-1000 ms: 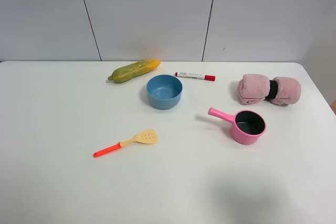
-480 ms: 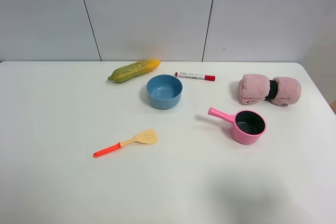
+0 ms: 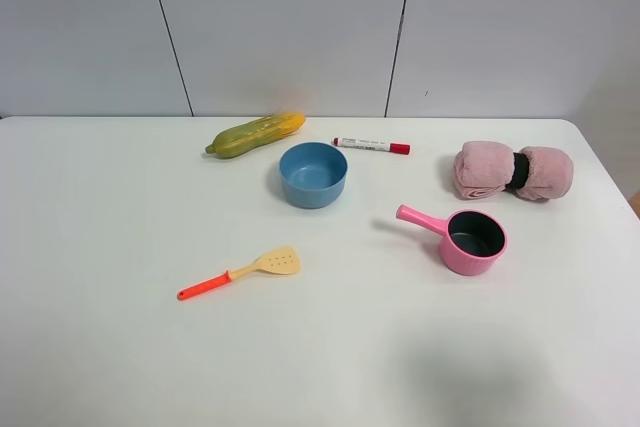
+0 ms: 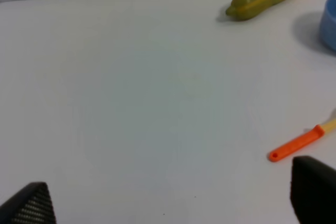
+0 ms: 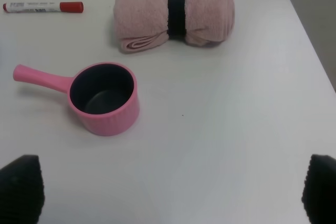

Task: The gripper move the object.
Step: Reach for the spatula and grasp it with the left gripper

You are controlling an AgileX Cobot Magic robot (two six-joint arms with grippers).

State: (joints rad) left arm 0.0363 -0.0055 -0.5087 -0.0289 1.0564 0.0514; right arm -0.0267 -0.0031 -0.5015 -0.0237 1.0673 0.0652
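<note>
The toy spatula (image 3: 240, 273) lies flat on the white table, its pale yellow perforated blade toward the right and its orange-red handle toward the front left. The left wrist view shows its orange handle (image 4: 298, 144) and the start of the pale yellow part. Neither arm shows in the high view. My left gripper (image 4: 173, 203) is open and empty, its black fingertips wide apart, with the spatula handle just ahead of one fingertip (image 4: 315, 190). My right gripper (image 5: 170, 190) is open and empty, short of the pink saucepan.
A blue bowl (image 3: 313, 174) sits mid-table. A green-yellow toy vegetable (image 3: 255, 134) and a red-capped white marker (image 3: 372, 145) lie behind it. A pink saucepan (image 3: 465, 238) and a rolled pink towel (image 3: 512, 172) are at the right.
</note>
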